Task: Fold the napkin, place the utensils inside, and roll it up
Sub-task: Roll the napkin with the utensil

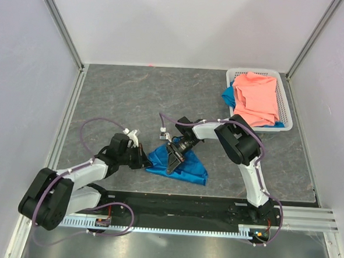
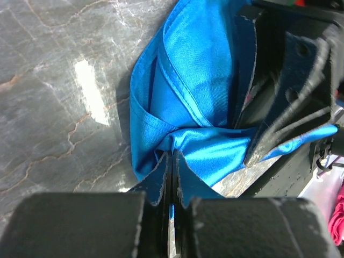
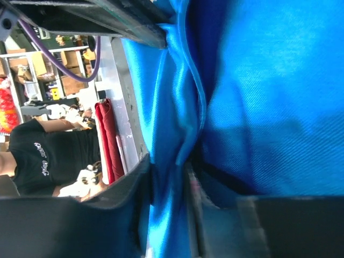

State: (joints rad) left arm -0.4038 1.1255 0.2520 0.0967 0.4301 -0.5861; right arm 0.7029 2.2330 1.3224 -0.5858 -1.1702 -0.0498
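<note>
At the near edge of the table (image 1: 133, 97), the left gripper (image 1: 140, 158) lies low on the surface at the left edge of the napkin (image 1: 188, 168). Its wrist view shows the two fingers (image 2: 80, 226) pressed together, with a bunched corner of the blue cloth nipped between their tips. From that pinched corner the fabric fans away in several overlapping folds.

Just to the right, the right gripper (image 1: 173, 160) reaches down onto the napkin from above, over its left half. Its wrist camera shows the jaws a narrow way apart, with a raised ridge of the cloth running between the fingers (image 3: 129, 215) and lying loose there. The two grippers are close together, only the left one holding the cloth, and the right one stands just beyond the left one's pinch.

The napkin lies crumpled in a rough wedge on the grey marbled tabletop. Most of it spreads to the right of both grippers, in front of the arm bases.

Well apart, at the far right corner, a white basket (image 1: 283, 106) holds a salmon-pink cloth (image 1: 257, 99). A blue scrap (image 1: 227, 97) peeks from under its left side.
</note>
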